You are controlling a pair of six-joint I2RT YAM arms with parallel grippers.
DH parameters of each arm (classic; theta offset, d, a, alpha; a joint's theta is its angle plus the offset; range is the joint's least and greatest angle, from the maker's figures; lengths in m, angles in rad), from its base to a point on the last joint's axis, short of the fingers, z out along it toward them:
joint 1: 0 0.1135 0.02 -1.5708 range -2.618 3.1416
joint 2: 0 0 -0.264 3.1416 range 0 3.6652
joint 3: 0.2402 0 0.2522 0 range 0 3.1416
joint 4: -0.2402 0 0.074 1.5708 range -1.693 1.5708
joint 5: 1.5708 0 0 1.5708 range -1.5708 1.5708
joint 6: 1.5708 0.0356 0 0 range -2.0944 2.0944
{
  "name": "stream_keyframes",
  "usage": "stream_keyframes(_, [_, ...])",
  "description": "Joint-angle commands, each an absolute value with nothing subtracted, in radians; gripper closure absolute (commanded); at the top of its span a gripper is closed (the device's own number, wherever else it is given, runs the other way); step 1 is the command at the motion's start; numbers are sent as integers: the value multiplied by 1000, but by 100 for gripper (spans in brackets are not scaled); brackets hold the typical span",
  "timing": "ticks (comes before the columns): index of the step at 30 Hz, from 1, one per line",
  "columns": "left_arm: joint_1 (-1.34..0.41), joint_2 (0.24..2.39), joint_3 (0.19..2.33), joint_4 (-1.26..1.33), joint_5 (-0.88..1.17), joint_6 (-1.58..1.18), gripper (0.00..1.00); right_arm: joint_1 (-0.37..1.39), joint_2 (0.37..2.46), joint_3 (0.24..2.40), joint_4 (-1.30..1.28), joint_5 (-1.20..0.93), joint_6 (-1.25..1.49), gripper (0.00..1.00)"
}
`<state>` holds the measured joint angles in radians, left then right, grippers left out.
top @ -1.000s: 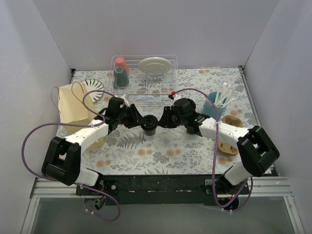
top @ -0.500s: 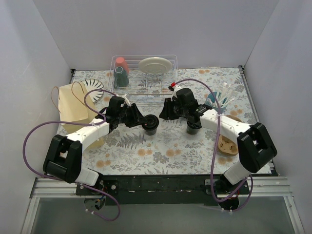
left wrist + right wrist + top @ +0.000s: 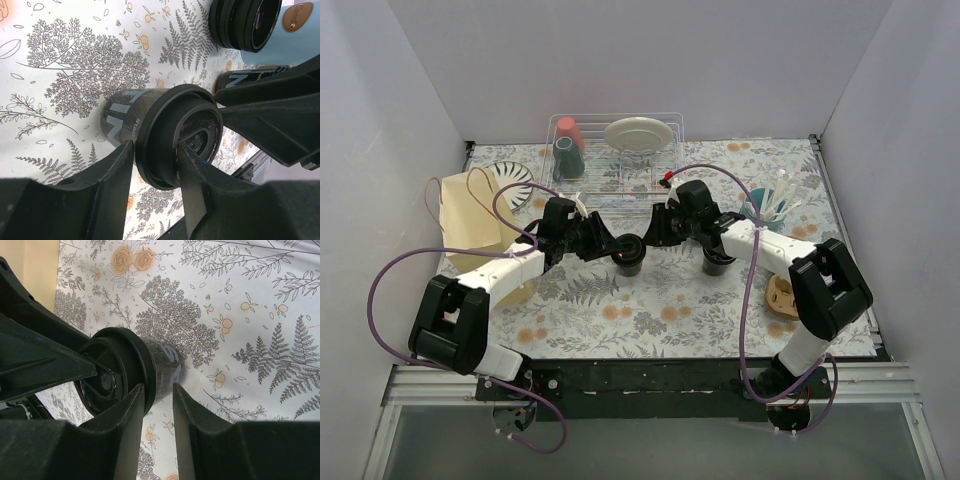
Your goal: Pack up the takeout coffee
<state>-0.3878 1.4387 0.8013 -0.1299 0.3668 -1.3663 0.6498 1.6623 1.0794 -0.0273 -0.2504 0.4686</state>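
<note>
A lidded black cup (image 3: 629, 258) stands on the floral mat, and its ringed lid (image 3: 175, 135) faces the left wrist camera. My left gripper (image 3: 619, 250) is shut on the lid's rim (image 3: 156, 150), one finger outside and one across the top. My right gripper (image 3: 654, 235) is just right of the cup. Its fingers are almost together, with only a narrow bare gap (image 3: 158, 390), and its left finger is against the lid rim (image 3: 142, 365). The second black cup (image 3: 718, 263) stands open to the right, under the right arm, and also shows in the left wrist view (image 3: 245, 22).
A brown paper bag (image 3: 470, 215) stands at the left. A dish rack (image 3: 615, 165) with tumblers and a plate is at the back. A light-blue cup of white sticks (image 3: 767, 212) and brown items (image 3: 788, 297) are at the right. A striped plate (image 3: 510, 178) lies at the back left.
My right gripper drew back from the lidded cup's top, then edged toward it again. My left gripper stays on the cup, which has barely moved.
</note>
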Motion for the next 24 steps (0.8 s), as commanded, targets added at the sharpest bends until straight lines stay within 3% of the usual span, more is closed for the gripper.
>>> stream_keyframes(1, [-391,1506,735,-307,258,-1312,62,653,1723,1071,21,-262,500,66])
stream_keyframes(14, [-391,1511,710,-314,216,-1336,62,661,1750,845,6,-147,621,75])
stream_keyframes(18, [-393,1517,736,-328,209,-1313,62,667,1651,746,55,-152,649,75])
stream_keyframes(24, [-393,1566,791,-336,233,-1253,62,661,1483,902,-63,-161,571,68])
